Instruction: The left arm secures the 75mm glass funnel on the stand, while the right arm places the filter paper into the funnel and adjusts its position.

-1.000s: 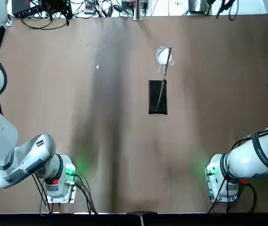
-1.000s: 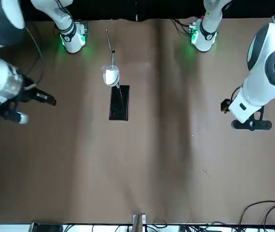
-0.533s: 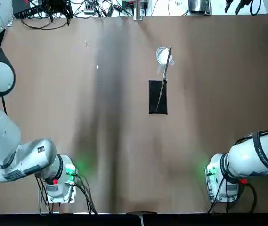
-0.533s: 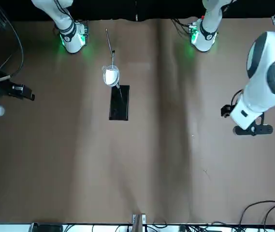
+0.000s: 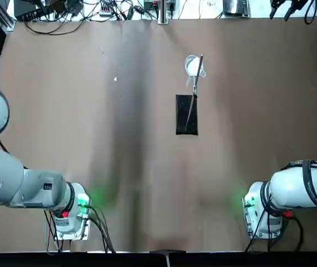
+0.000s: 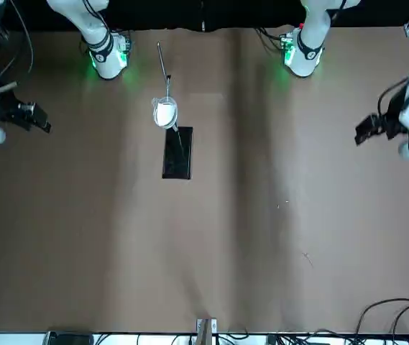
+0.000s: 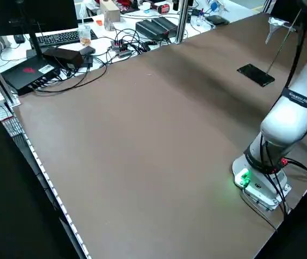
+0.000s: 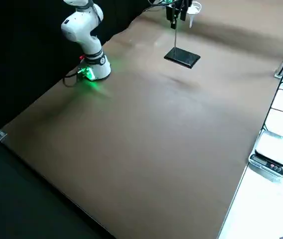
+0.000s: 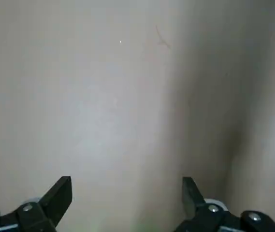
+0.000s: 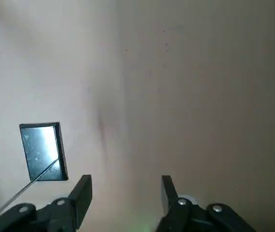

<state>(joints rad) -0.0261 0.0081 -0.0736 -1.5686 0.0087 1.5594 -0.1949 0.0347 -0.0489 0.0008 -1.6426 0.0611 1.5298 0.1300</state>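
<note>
A: So, where does the stand (image 5: 186,114) sit?

B: Its black base plate lies on the brown tabletop (image 5: 147,167), right of the middle in the top view, toward the far half. The thin rod (image 5: 194,89) rises from the plate, and its ring sits partway up the rod.

A: And the 75mm glass funnel (image 5: 193,65)?

B: It sits in that ring, held up off the tabletop. The filter paper (image 6: 164,113) shows as a white patch inside the glass cone, clearest in the front view.

A: Where is the left hand (image 9: 127,200)?

B: Out at the robot's left edge of the tabletop, well apart from the stand; the front view catches it at the picture's right border. In the left wrist view its two fingers stand wide apart with only bare tabletop between them.

A: The right hand (image 10: 126,193)?

B: At the opposite edge, also well apart from the stand, seen at the left border of the front view. Its fingers are spread apart too, gripping nothing. In its wrist view the base plate lies beyond the fingers, off to one side, with the rod slanting from it.

A: Anything else around?

B: Cables (image 5: 63,14) run along the far edge.
</note>
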